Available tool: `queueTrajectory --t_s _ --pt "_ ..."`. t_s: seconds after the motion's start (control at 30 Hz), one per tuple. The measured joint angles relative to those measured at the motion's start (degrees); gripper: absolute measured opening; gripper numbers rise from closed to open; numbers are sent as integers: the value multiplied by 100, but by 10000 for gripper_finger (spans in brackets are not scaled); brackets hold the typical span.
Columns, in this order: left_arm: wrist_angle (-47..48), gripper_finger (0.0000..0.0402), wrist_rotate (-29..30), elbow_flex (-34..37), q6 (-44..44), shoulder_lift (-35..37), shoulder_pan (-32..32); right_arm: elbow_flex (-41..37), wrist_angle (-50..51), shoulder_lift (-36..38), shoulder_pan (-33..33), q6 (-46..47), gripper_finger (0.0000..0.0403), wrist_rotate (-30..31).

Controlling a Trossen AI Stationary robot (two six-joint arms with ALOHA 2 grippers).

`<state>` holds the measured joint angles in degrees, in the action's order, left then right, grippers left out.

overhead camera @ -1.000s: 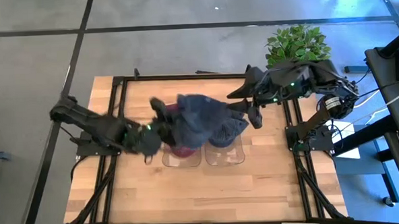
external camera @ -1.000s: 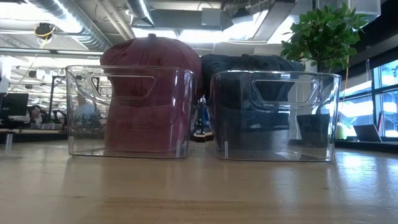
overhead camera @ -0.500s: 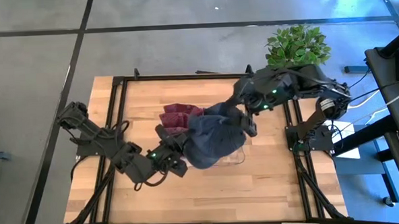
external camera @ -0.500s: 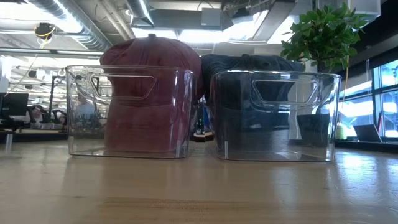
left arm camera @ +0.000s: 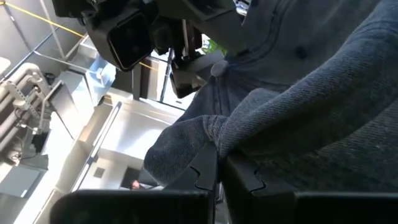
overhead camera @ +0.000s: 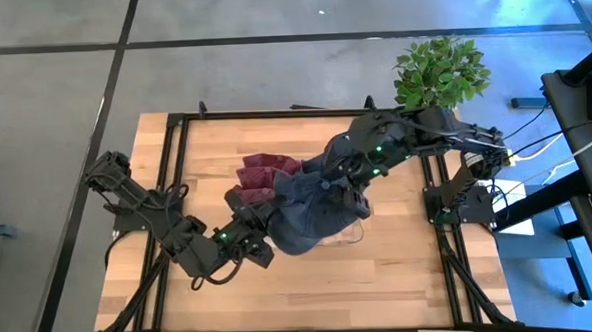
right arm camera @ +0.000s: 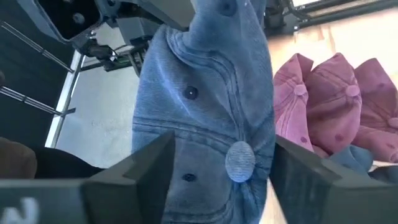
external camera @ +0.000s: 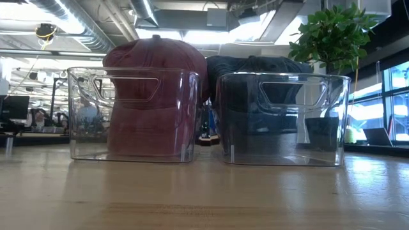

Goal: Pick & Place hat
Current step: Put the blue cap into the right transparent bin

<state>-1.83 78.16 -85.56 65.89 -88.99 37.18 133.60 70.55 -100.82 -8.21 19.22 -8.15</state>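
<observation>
A blue denim hat [overhead camera: 313, 210] hangs in the air over the middle of the table, and my left gripper [overhead camera: 264, 242] is shut on it from the near left. My right gripper [overhead camera: 349, 184] reaches in from the right. Its open fingers [right arm camera: 152, 162] stand on either side of the hat's crown button [right arm camera: 239, 160]. Pink hats [overhead camera: 266, 172] are heaped in the left clear bin [external camera: 131, 115]. Dark blue hats [external camera: 255, 67] fill the right clear bin [external camera: 281, 118]. My left gripper pinches a bunched fold of the blue hat's cloth [left arm camera: 214, 134] between its two fingers [left arm camera: 202, 171]. The fingers come level from the table's near left. The hat is lifted clear above the bins and spreads away from the fingers toward the right arm. My right gripper straddles the crown; I cannot tell whether it touches the hat.
A potted plant [overhead camera: 440, 70] stands at the table's far right corner. A black frame [overhead camera: 175, 141] runs along the table's edges. Bare wood [overhead camera: 311, 285] lies between the bins and the near edge.
My left gripper has swung toward the table's near edge with the blue hat. The hat has moved off the pink hats and now sits nearer and farther right. My right gripper has moved left and down over the hat's crown.
</observation>
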Motion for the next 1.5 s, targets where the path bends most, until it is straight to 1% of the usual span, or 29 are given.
queueTrajectory --t_s 0.37,0.43,0.5,0.7,0.87,0.97,1.03,1.07,1.13,1.23,1.3,1.4,1.5 --pt "2 4 15 0 136 0 29 0 6 42 7 0 76 -3" --pt "4 6 13 0 90 0 29 0 6 45 7 0 50 -3" --pt "5 13 25 0 90 0 29 0 6 45 7 0 33 -3" --pt "26 39 27 0 10 0 86 0 6 45 7 0 31 45" --pt "26 67 41 0 -467 12 151 1 6 47 5 0 38 82" --pt "205 89 141 0 -904 89 169 2 32 49 7 -45 33 82" --pt "768 102 180 0 -1501 236 174 6 91 49 7 -158 33 76" --pt "1199 106 87 0 -1927 337 177 14 135 49 7 -181 33 70" --pt "2062 111 -290 0 -3073 597 188 110 293 49 7 -281 33 65" --pt "3358 113 -935 0 -5049 1048 158 146 338 95 7 -396 34 60" --pt "4097 113 -1227 0 -6207 1310 62 144 443 117 4 -473 35 60" --pt "4904 113 -1678 0 -7691 1678 -127 144 685 134 -10 -653 33 55" --pt "5421 113 -2203 0 -8724 1959 -344 106 965 116 -124 -765 33 95"
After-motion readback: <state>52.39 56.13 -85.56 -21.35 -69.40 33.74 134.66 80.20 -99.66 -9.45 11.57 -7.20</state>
